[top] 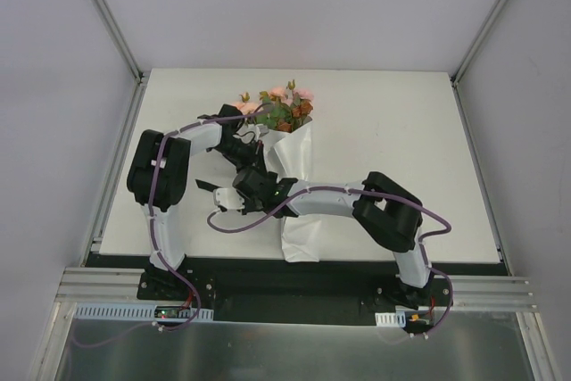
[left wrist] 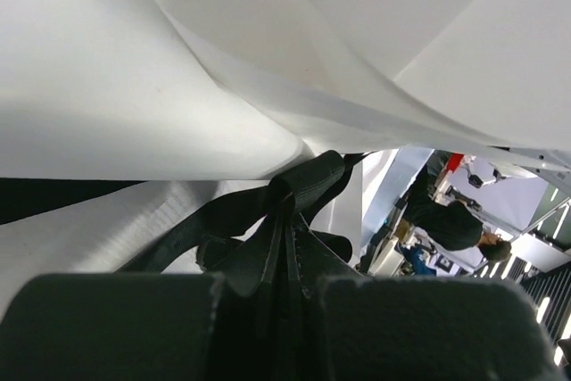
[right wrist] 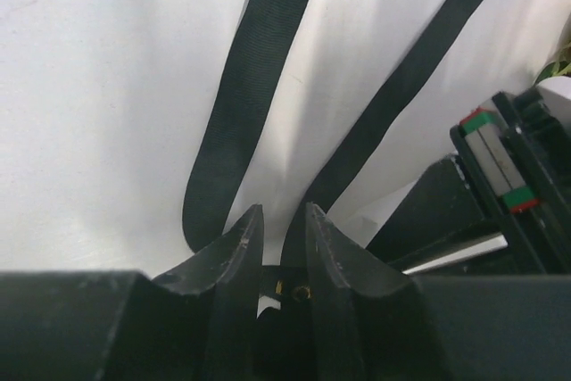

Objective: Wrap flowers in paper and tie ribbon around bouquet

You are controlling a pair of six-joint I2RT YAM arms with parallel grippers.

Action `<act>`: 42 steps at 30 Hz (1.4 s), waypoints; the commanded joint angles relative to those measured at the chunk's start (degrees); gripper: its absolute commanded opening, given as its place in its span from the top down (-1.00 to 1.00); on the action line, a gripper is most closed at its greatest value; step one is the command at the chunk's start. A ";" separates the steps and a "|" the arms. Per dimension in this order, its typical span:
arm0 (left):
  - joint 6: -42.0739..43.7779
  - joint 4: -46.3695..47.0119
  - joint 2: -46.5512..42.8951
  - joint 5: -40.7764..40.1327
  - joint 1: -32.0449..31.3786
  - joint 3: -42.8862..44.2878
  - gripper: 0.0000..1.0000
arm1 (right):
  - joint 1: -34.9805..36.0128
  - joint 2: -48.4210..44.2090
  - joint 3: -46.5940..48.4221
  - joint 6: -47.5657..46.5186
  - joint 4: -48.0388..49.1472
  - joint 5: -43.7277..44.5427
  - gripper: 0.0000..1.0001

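The bouquet stands at the table's back middle, pink and rust flowers (top: 284, 106) above a white paper (top: 297, 162) cone that trails toward the front edge. Both grippers meet at the cone's left side. My left gripper (top: 250, 147) is shut on a bunched loop of the black ribbon (left wrist: 303, 186), right under folds of the paper (left wrist: 178, 86). In the right wrist view, two ribbon (right wrist: 254, 69) strands run over the white table top. My right gripper (right wrist: 281, 213) is open by a narrow gap, and the right-hand strand ends just behind its tips. In the top view the right gripper (top: 241, 189) is below the left one.
The left arm's elbow (top: 156, 171) rises over the table's left side and the right arm's elbow (top: 388, 211) over the right front. Purple cables (top: 241, 220) loop beside the grippers. The left gripper's body (right wrist: 500, 176) sits close on the right of the right wrist view.
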 commanded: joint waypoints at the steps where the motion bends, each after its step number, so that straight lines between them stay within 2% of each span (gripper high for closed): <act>1: 0.29 -0.34 -5.74 -0.08 0.52 -2.00 1.00 | 1.41 -10.03 -1.33 5.42 1.11 -0.96 0.43; 7: -8.50 10.01 -17.07 -5.08 0.08 -14.56 1.00 | 1.50 -31.27 -13.71 21.56 4.45 -12.65 0.27; 9: -10.69 11.87 -19.54 -7.97 -0.62 -17.29 1.00 | 1.42 -35.87 -18.45 25.01 6.82 -15.88 0.23; 11: -12.37 14.42 -23.41 -9.65 -1.06 -20.99 1.00 | 1.24 -41.59 -20.93 31.25 9.79 -16.53 0.17; 13: -15.00 15.83 -27.44 -12.37 -1.85 -24.58 1.00 | -0.94 -43.45 -21.47 36.95 9.64 -14.52 0.07; 14: -15.80 16.53 -28.77 -13.52 -2.29 -25.82 1.00 | -2.35 -43.80 -20.68 43.94 8.16 -13.64 0.03; 15: -17.63 17.67 -30.00 -14.75 -3.34 -26.96 1.00 | -4.02 -43.37 -19.45 47.15 6.93 -12.32 0.00; 16: -18.61 18.21 -32.37 -15.98 -3.96 -29.15 1.00 | -8.30 -42.41 -16.22 49.88 4.74 -12.75 -0.02; 18: -22.54 19.96 -35.01 -21.06 -5.28 -31.71 1.00 | -11.58 -38.11 -12.43 55.08 -0.63 -15.99 -0.03; 20: -26.16 22.59 -39.58 -26.06 -7.74 -36.45 1.00 | -14.92 -34.77 -6.63 55.35 -4.14 -16.79 -0.05; 25: -35.22 28.75 -50.46 -37.86 -13.72 -46.11 1.00 | -20.55 -20.54 5.41 53.43 -8.90 -28.38 0.05; 27: -36.97 30.16 -54.08 -41.02 -14.42 -48.76 1.00 | -20.56 -17.10 10.51 50.97 -10.22 -33.19 0.12; 30: -37.68 31.83 -59.80 -42.88 -14.78 -52.72 1.00 | -19.77 -8.58 18.60 46.31 -15.83 -35.60 0.38; 33: -38.39 34.38 -62.53 -43.24 -14.86 -55.62 1.00 | -18.19 -3.48 21.07 43.23 -17.08 -36.30 0.44; 38: -39.62 35.26 -62.71 -42.88 -15.13 -57.30 1.00 | -16.60 5.30 25.90 41.38 -20.42 -33.24 0.46; 42: -39.97 36.40 -62.98 -42.27 -15.39 -58.00 1.00 | -14.94 10.50 29.33 39.54 -22.61 -27.97 0.32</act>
